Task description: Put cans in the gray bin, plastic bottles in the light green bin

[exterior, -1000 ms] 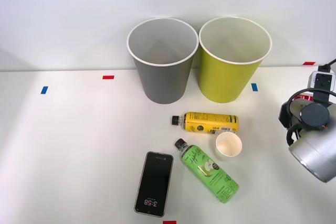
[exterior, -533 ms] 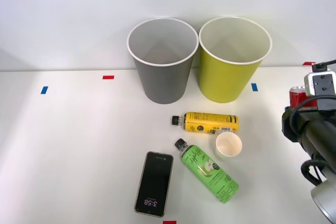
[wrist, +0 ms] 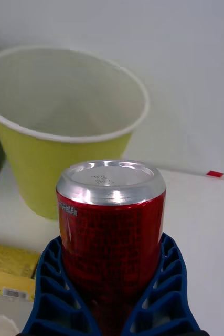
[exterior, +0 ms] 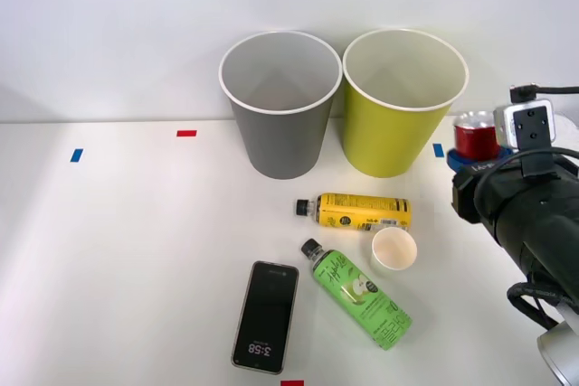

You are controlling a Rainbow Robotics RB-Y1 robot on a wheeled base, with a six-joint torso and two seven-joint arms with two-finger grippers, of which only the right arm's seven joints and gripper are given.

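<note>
White tabletop (exterior: 109, 250) under a plain pale wall, and everything sits off to the tool's left. Farthest out lies the black phone (exterior: 266, 316), screen up. Closer in, toward the wall, the gray bin (exterior: 280, 104) stands upright, and just beside it, nearer the tool, the light green bin (exterior: 403, 101) stands upright too, the nearest big thing to the tool. In front of the 2 bins the yellow-label bottle (exterior: 358, 211) lies on its side, black cap pointing away from the tool. Next to it the green apple bottle (exterior: 359, 296) lies at a slant, cap toward the bins. Between those 2 bottles and the tool stands the white paper cup (exterior: 393, 250), mouth up. Now the right tool (exterior: 472, 153): its blue ribbed fingers (wrist: 64, 283) are clamped on the red can (exterior: 474, 136), which is upright, silver top showing, held up off the tabletop. From the wrist camera the can (wrist: 112, 231) sits just short of the light green bin's rim (wrist: 70, 137).
</note>
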